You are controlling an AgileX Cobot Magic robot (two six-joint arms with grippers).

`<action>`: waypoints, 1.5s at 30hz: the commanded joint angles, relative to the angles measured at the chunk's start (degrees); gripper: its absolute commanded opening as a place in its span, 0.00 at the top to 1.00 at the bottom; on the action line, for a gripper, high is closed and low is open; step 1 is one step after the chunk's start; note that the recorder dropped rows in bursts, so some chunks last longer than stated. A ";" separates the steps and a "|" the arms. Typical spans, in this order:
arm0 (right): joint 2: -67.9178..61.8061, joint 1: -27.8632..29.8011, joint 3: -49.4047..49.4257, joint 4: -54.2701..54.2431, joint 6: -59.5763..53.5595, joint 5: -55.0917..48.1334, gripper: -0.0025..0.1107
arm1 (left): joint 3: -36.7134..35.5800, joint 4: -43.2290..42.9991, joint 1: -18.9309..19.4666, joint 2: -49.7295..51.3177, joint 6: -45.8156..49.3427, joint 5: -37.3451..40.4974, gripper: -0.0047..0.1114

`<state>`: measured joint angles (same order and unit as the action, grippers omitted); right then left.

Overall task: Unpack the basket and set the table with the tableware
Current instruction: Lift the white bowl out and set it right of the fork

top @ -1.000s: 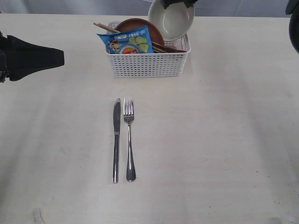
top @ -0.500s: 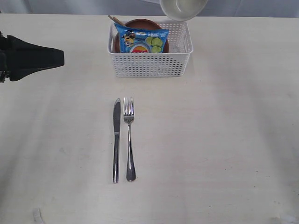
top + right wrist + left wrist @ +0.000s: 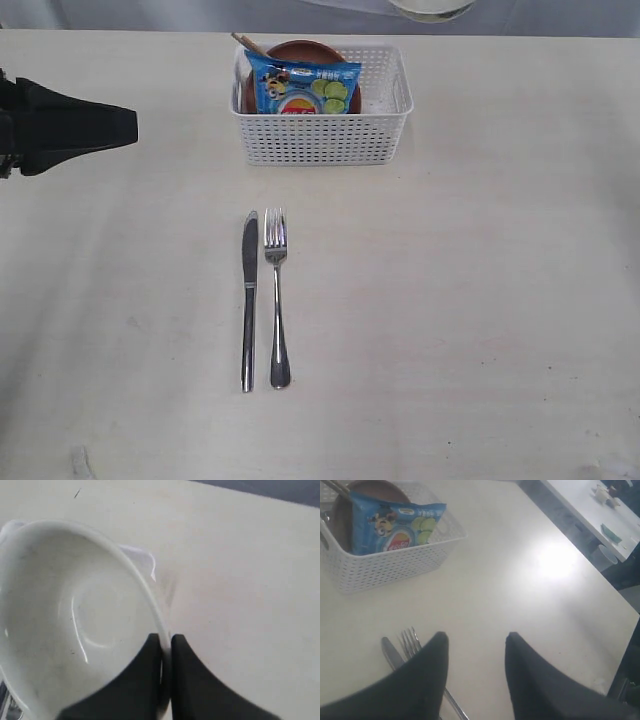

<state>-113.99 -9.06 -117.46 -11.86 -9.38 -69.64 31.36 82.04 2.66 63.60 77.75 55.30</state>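
The knife [image 3: 248,300] and fork [image 3: 277,300] lie side by side on the table [image 3: 480,300], knife on the left, ahead of the left gripper's [image 3: 476,636] parted fingers [image 3: 432,665]. Farther ahead of those fingers stands the basket [image 3: 320,135]. In it the bag [image 3: 305,90] is in front, with the plate [image 3: 300,48] behind it and the chopsticks [image 3: 248,44] at the plate's left. The bowl's [image 3: 75,610] rim sits between the right gripper's [image 3: 165,640] fingers, above the table.
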 commanded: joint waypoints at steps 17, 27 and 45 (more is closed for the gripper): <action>25.29 2.59 65.58 -23.49 -15.60 14.57 0.98 | -0.26 0.21 0.14 0.01 -0.30 2.00 0.65; 19.53 2.59 71.05 -23.67 -19.04 25.22 0.98 | -0.26 -0.68 0.14 0.01 -0.30 2.23 0.65; 16.42 2.72 71.05 -21.74 -20.17 25.95 0.98 | -0.26 -0.80 0.14 0.01 -0.30 2.10 0.65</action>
<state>-99.12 -6.42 -46.58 -35.40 -30.03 -44.32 31.36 81.36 2.66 63.60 77.75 56.94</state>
